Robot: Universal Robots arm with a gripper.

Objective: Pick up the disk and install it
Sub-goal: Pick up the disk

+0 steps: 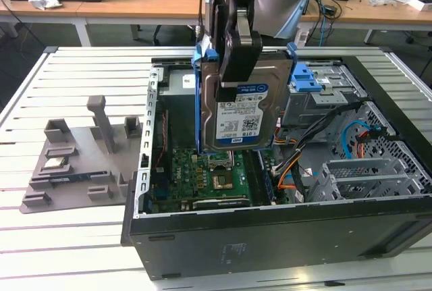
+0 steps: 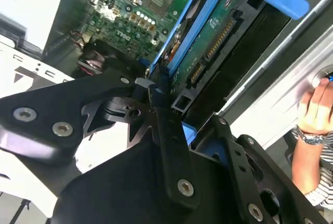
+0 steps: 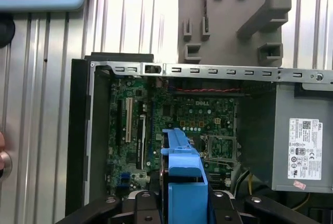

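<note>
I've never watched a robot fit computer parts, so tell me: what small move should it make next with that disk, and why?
Probably a sideways slide toward the metal bay on the exterior view's right. The claw holds the disk upright above the circuit board, not yet over that bay.

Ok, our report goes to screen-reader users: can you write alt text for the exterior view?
The gripper holds the disk upright over the open computer case, label facing the camera, above the green motherboard. A grey parts tray lies on the slatted table at the exterior view's left.
</note>
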